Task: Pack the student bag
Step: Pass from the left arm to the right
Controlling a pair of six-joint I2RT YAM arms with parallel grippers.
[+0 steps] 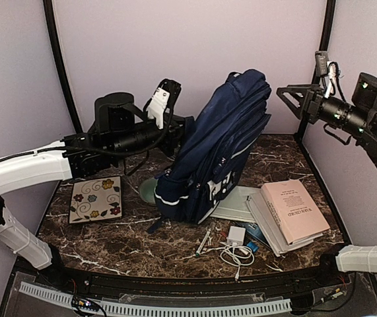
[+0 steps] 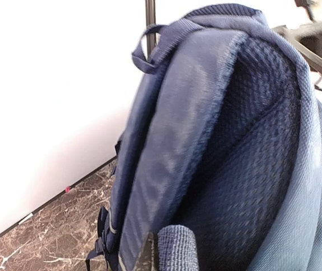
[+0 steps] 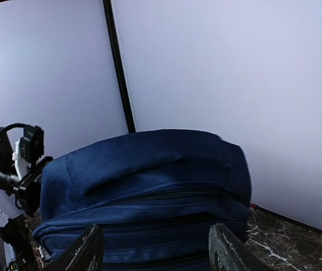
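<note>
The student bag (image 1: pixel 218 148) is a navy backpack with white stripes, standing upright in the middle of the table and leaning right. My left gripper (image 1: pixel 177 129) is at its back side. In the left wrist view (image 2: pixel 159 251) it is shut on a blue woven strap (image 2: pixel 176 248) of the bag, next to the padded shoulder strap (image 2: pixel 177 130) and mesh back panel (image 2: pixel 256 147). My right gripper (image 1: pixel 288 94) is open and empty in the air, right of the bag's top. In the right wrist view (image 3: pixel 158 254) its fingers (image 3: pixel 87 251) are spread wide, facing the bag's top (image 3: pixel 149 175).
A floral tile (image 1: pixel 96 198) lies left of the bag, with a pale green round thing (image 1: pixel 147 191) beside it. Right of the bag lie a grey flat folder (image 1: pixel 238 201) and a stack of books with a pink cover (image 1: pixel 295 210). In front lie a pen (image 1: pixel 203 243) and a white charger with cable (image 1: pixel 236 246).
</note>
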